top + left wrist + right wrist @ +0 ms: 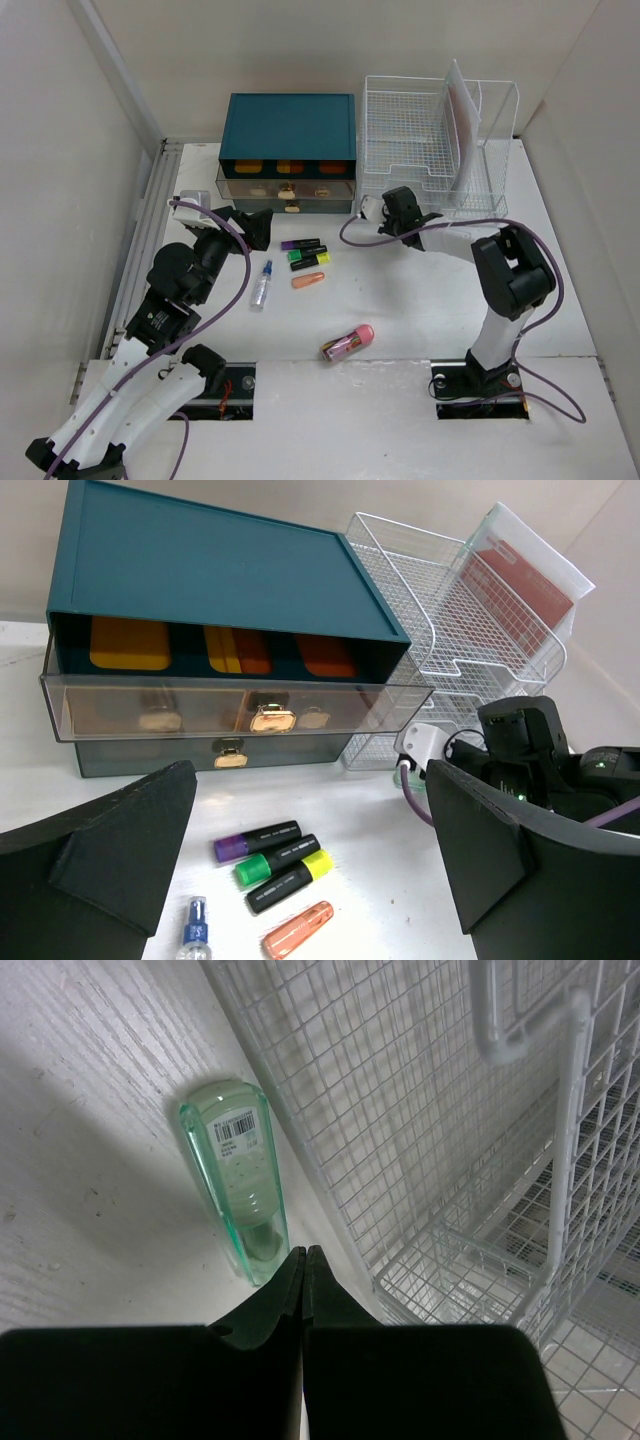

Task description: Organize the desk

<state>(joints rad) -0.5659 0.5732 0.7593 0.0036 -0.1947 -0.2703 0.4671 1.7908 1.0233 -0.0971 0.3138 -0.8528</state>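
Desk [420, 300] below — left tool [312, 815] gapes wide, right tool [305, 1258] pinched closed near green case [240, 1160].

Robot lab cell: white panels [60, 200] box in desk [400, 310], arms [510, 280] bolted at edge.

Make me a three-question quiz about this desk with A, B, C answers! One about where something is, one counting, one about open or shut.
1. Where on the desk is the spray bottle? A left of the markers B right of them C behind them
2. How many markers lie together? A two B three C five
3. The clear drawer is: A shut B pulled out C missing
Answers: A, it lies at their left; B, purple, green, yellow caps; B, it sticks out in front.
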